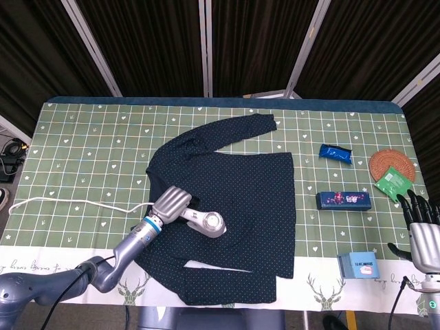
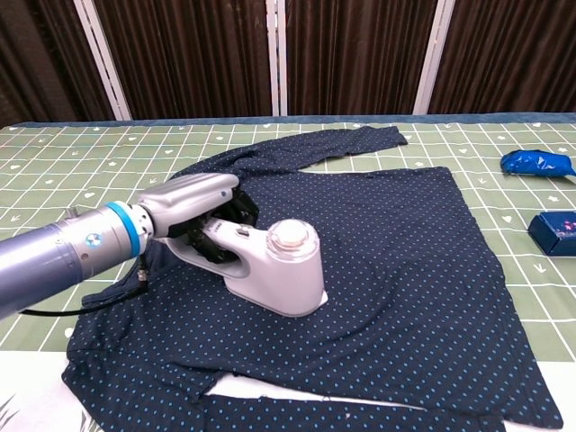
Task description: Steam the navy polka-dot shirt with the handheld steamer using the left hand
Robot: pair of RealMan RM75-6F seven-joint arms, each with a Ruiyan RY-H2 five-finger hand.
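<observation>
The navy polka-dot shirt (image 1: 240,185) (image 2: 396,234) lies spread flat on the green checked tablecloth, one sleeve reaching to the far side. My left hand (image 1: 170,205) (image 2: 193,211) grips the handle of the white and grey handheld steamer (image 1: 208,223) (image 2: 279,270), whose head rests near the middle of the shirt. A white cord (image 1: 75,203) trails from it to the left. My right hand (image 1: 421,230) hovers at the table's right edge, fingers apart, holding nothing.
Right of the shirt lie a blue packet (image 1: 335,153) (image 2: 537,163), a dark blue box (image 1: 344,200) (image 2: 553,231), a woven coaster (image 1: 392,164) with a green packet (image 1: 394,182) on it, and a light blue box (image 1: 359,264) near the front edge.
</observation>
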